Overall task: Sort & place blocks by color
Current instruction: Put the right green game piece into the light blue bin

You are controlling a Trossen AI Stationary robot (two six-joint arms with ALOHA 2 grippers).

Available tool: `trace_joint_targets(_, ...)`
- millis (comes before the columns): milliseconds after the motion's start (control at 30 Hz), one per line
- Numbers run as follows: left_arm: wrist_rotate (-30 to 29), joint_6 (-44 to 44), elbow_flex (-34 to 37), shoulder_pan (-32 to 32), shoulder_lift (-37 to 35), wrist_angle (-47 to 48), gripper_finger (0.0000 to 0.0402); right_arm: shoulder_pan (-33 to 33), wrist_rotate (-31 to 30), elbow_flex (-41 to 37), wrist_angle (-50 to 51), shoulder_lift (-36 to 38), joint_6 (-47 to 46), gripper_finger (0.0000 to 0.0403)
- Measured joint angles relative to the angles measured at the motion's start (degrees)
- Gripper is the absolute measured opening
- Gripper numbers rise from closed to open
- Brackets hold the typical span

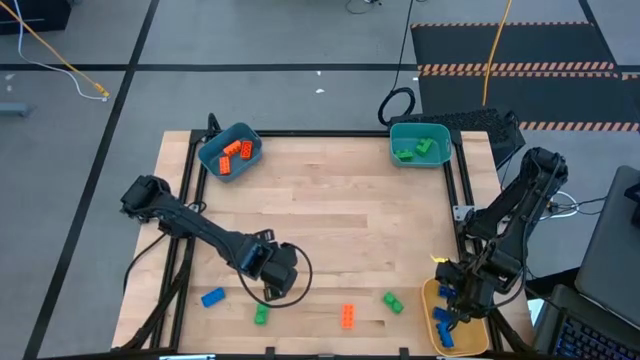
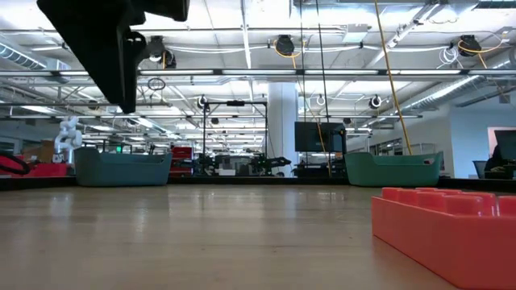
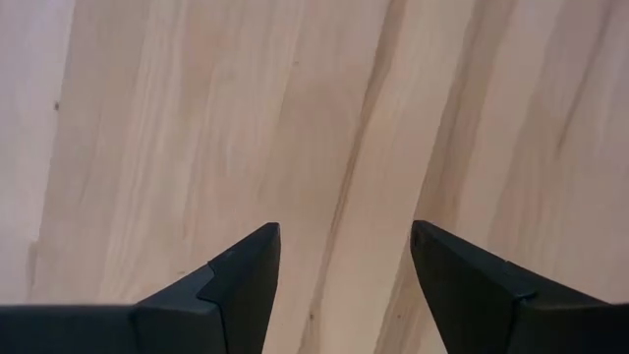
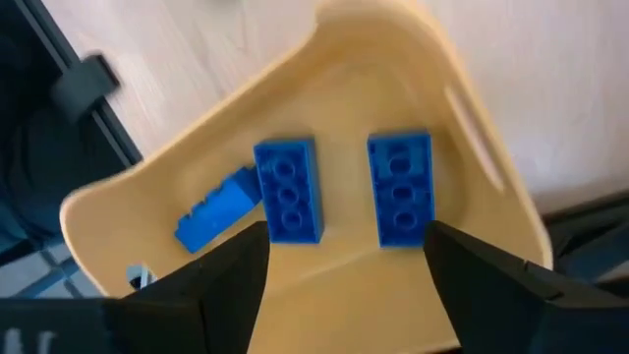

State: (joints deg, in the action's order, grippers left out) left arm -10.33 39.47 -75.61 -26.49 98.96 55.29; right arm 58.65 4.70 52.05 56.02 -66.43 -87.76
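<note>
The pale wooden tabletop (image 1: 330, 220) is bare across its middle, with the loose pieces gathered along the near edge. The left gripper (image 1: 281, 276) hangs over bare wood near that edge, its two dark fingers (image 3: 246, 285) spread apart with nothing between them. Around it lie four loose studded plastic bricks: a blue one (image 1: 212, 297) toward the near left corner, long axis roughly along the edge; a small green one (image 1: 261, 315) right at the near edge; an orange one (image 1: 348, 316) near the middle of that edge, long axis pointing across the table's depth; and another green one (image 1: 392, 301) beside it, lying at a slant. The right gripper (image 1: 462, 300) hovers over the yellow plastic bin (image 4: 413, 88) at the near right corner, its fingers apart and holding nothing; three blue bricks (image 4: 290, 189) lie inside, two side by side with long axes parallel, a third tilted against the wall. At the far left corner a teal plastic bin (image 1: 212, 152) holds orange bricks (image 1: 233, 155); at the far right corner a second teal bin (image 1: 442, 152) holds green bricks (image 1: 418, 149).
</note>
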Motion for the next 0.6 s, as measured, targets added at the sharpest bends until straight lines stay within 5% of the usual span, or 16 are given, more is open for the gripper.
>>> trace_joint_targets(600,4.33,-11.32,0.01,4.07,0.00,-11.69,0.0232,-14.70,-6.07,0.00,-12.98,-1.11,20.87,0.0262)
